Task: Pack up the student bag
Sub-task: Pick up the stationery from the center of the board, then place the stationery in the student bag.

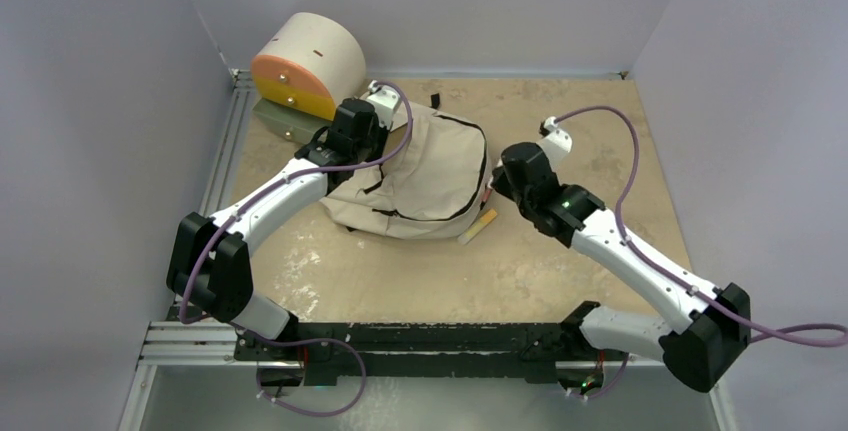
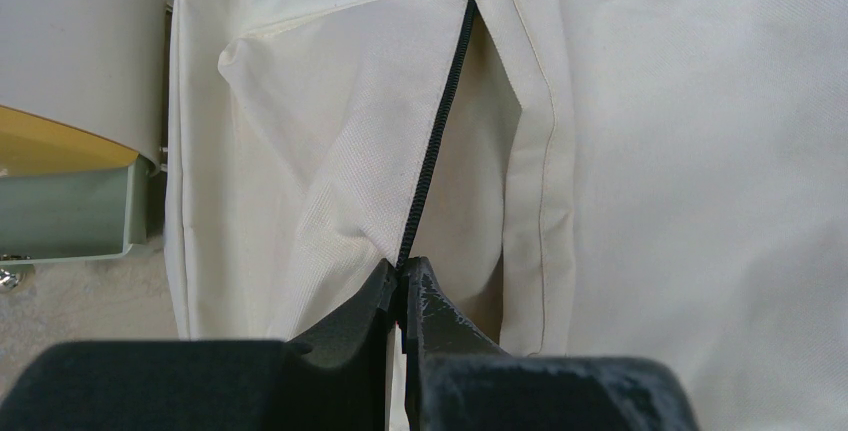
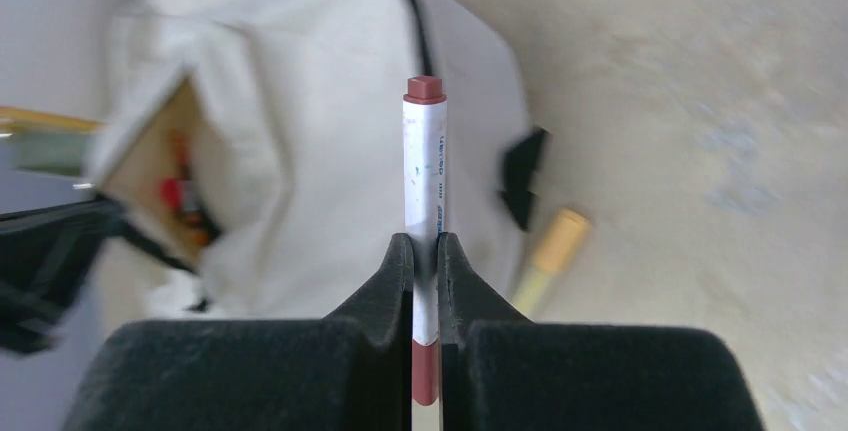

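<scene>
Top view, bag: the student bag lies slumped mid-table, near the drawer unit; a yellow marker lies loose at its near right edge.
Top view, arms: the left arm reaches the bag's far left corner, and the right arm reaches its right side.
Left wrist, grip: the left gripper is pinched closed on the hem at the black zipper, the cloth tenting toward it.
Left wrist, handling: soft, limp fabric, likely light; it will sag and fold, so the stitched zipper hem looks the soundest hold.
Right wrist, grip: the right gripper clamps a white marker between closed fingers.
Right wrist, opening: the bag's mouth gapes at left, with blurred red things inside; one pinched edge may not hold it wide.
</scene>
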Available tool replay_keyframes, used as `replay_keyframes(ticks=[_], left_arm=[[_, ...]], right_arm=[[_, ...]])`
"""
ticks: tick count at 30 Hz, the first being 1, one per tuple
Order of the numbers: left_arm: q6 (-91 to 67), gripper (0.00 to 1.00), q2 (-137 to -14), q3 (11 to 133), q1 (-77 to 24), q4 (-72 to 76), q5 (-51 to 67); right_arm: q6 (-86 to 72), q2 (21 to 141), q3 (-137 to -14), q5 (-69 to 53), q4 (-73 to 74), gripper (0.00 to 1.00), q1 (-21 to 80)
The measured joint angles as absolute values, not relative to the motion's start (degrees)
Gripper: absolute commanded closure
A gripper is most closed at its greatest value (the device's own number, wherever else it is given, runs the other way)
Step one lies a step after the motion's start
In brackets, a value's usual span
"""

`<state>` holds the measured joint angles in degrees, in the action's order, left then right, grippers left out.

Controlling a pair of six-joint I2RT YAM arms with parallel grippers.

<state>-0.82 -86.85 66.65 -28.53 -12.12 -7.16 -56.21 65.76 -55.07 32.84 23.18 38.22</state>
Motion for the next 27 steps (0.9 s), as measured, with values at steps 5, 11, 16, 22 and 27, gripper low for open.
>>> replay_keyframes(ticks=[5,11,16,22,27], left_arm=[[-0.82,1.00,-86.85,66.65,-28.53,-12.12,-7.05],[-0.82,1.00,-86.85,66.65,-28.53,-12.12,-7.01],[-0.82,1.00,-86.85,66.65,-28.53,-12.12,-7.01],[-0.82,1.00,-86.85,66.65,-28.53,-12.12,-7.01],[-0.82,1.00,-86.85,66.65,-28.53,-12.12,-6.98]], right_arm=[[-50.39,67.20,-56.97,25.71,9.63,1.00,38.20],[-47.92,81.38,-64.07,17.32,-1.61,1.00,38.39],[-48.62,92.12,-69.65,12.14,-6.42,1.00,38.94],[-51.31,101.43,-75.31,8.80,-8.62,1.00,39.75],[-52.97,105.80,-76.44,7.31,-8.56,1.00,39.92]])
